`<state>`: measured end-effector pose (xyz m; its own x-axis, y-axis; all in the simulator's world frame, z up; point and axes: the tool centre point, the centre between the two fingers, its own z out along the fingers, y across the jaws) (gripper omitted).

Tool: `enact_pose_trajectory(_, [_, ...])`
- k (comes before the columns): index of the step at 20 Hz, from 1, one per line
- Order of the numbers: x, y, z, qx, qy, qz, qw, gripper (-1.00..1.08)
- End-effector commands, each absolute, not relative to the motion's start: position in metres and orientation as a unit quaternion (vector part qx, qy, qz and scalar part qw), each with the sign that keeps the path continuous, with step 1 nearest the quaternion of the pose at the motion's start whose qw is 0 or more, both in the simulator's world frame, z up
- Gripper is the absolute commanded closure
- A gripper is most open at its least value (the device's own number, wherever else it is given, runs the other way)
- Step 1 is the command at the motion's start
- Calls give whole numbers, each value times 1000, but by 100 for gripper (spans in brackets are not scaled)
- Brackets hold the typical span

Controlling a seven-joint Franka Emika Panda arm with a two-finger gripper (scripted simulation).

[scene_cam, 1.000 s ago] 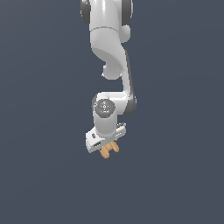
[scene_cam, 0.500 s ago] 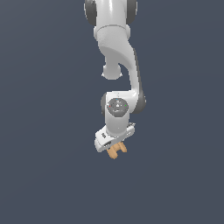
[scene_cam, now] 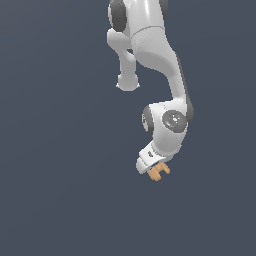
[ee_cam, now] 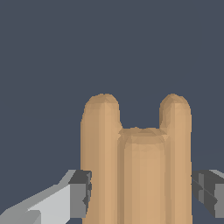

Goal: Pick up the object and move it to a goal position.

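The object is a small tan-orange piece with two rounded prongs and a notch between them. It hangs under the white arm's hand in the exterior view, held up off any surface. My gripper is shut on the object. In the wrist view the object fills the space between the two dark finger pads, and both pads press against its sides. Its prongs stick out past the fingertips. No goal marker shows in either view.
The white arm reaches down from the top of the exterior view. Behind it there is only a plain dark blue-grey background, with no other object, edge or surface to be seen.
The arm has swung toward the exterior view's right, carrying the object with it at about the same height. The gripper stays shut on it.
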<state>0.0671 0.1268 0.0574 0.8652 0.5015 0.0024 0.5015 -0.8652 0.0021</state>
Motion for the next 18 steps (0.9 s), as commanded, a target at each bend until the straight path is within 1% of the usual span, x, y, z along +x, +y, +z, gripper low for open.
enact_pose_trajectory(1, [68,145,60,966,259,1,0,108])
enact_pose_trajectory(6, [70,162,62,966,259,0,0,108])
enact_pose_trajectory(13, [71,161,63,966,260,0,0,108])
enact_pose_trajectory(18, [75,157,79,966,260,0,0,108])
